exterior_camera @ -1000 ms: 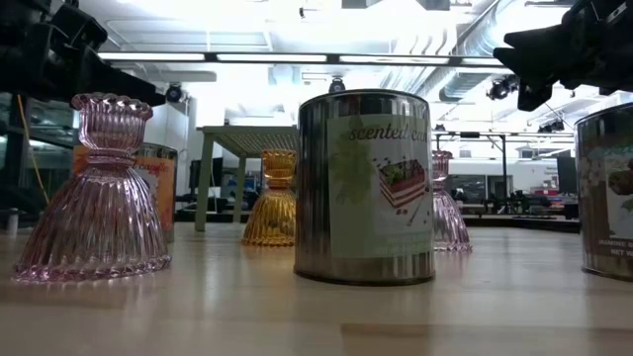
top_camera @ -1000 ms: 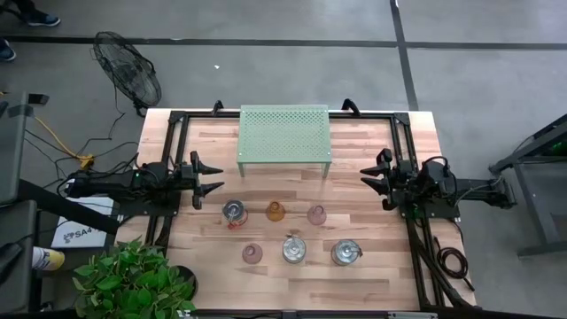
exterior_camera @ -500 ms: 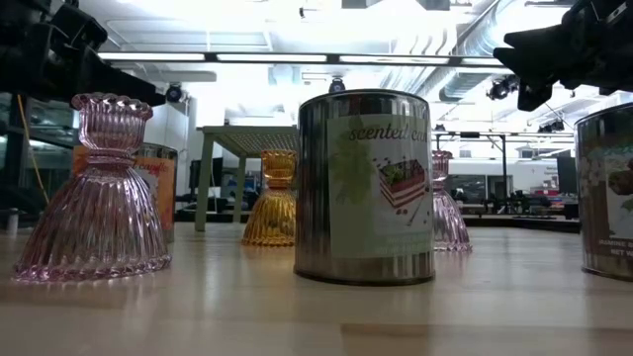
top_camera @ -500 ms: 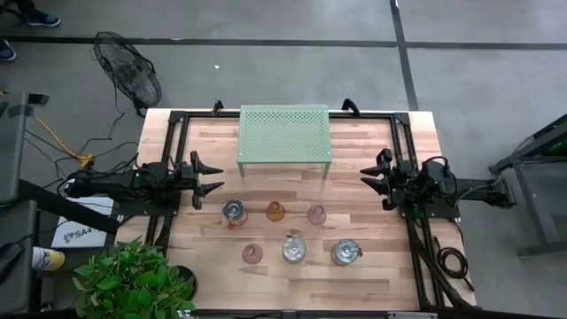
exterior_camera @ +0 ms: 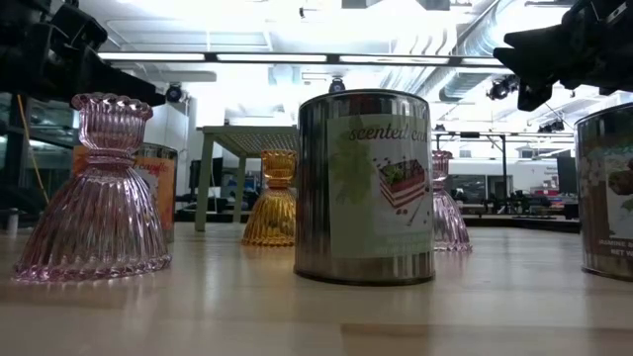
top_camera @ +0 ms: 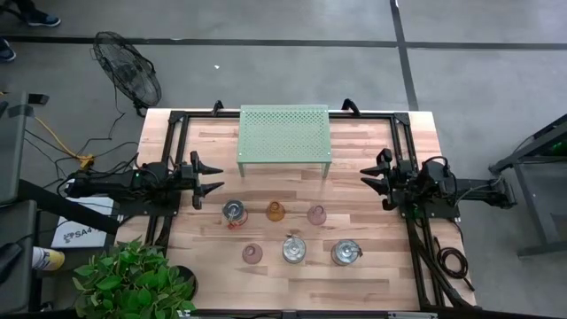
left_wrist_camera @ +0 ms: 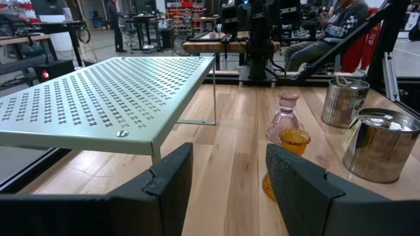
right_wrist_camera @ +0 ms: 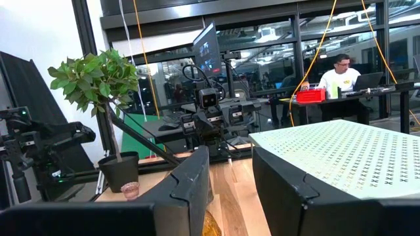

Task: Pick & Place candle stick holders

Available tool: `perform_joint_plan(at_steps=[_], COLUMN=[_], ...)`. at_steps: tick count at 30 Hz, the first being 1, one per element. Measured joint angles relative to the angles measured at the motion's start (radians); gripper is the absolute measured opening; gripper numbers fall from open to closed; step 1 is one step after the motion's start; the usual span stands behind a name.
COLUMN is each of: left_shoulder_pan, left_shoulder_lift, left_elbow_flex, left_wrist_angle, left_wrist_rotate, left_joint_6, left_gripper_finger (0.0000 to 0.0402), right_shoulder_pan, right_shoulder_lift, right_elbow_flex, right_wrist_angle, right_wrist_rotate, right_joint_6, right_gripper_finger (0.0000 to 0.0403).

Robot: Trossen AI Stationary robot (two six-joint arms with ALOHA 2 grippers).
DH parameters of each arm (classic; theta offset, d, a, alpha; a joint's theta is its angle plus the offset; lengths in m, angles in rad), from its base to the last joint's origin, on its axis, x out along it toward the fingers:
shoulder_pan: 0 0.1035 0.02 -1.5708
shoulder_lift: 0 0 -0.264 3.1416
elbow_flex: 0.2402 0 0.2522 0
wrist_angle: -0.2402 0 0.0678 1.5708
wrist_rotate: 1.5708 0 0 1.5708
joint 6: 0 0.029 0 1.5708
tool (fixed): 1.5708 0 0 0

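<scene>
- Left end effector point(top_camera: 209, 176) parked at 9 o'clock edge of surface point(top_camera: 372, 252), fingers spread, nothing between them.
- Right end effector point(top_camera: 376, 178) parked at 3 o'clock edge, fingers apart, gripping nothing.
- Green perforated shelf point(top_camera: 284, 133) at 12 o'clock, nothing on top.
- Three candle stick holders and three silvery jars standing toward 6 o'clock in two rows, all apart from each other.
- Far row: silvery jar point(top_camera: 234, 213), amber holder point(top_camera: 275, 211), pink holder point(top_camera: 316, 214).
- Near row: pink holder point(top_camera: 252, 254), silvery jar point(top_camera: 293, 249), silvery jar point(top_camera: 345, 253).
- Low view: ribbed pink holder point(exterior_camera: 99, 198) upright beside labelled tin-like jar point(exterior_camera: 365, 188).
- Potted plant point(top_camera: 133, 283) on surface at 7 o'clock; fan point(top_camera: 127, 80) on floor at 10 o'clock.
</scene>
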Motion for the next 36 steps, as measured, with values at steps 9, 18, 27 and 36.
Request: perform_joint_plan(at_steps=[9, 18, 27, 36], left_shoulder_pan=[0.000, 0.000, 0.000, 0.000], left_shoulder_lift=[0.000, 0.000, 0.000, 0.000], left_elbow_flex=[0.000, 0.000, 0.000, 0.000], left_wrist_angle=[0.000, 0.000, 0.000, 0.000], left_wrist_rotate=[0.000, 0.000, 0.000, 0.000], left_joint_6=[0.000, 0.000, 0.000, 0.000], left_gripper_finger=[0.0189, 0.0189, 0.0189, 0.0189], right_shoulder_pan=[0.000, 0.000, 0.000, 0.000], right_shoulder_lift=[0.000, 0.000, 0.000, 0.001], right_elbow_flex=[0.000, 0.000, 0.000, 0.024], right_wrist_angle=[0.000, 0.000, -0.023, -0.108], right_wrist_rotate=[0.000, 0.000, 0.012, -0.006], right_joint_6=[0.000, 0.002, 0.068, 0.100], right_gripper_finger=[0.0114, 0.0114, 0.0114, 0.0114])
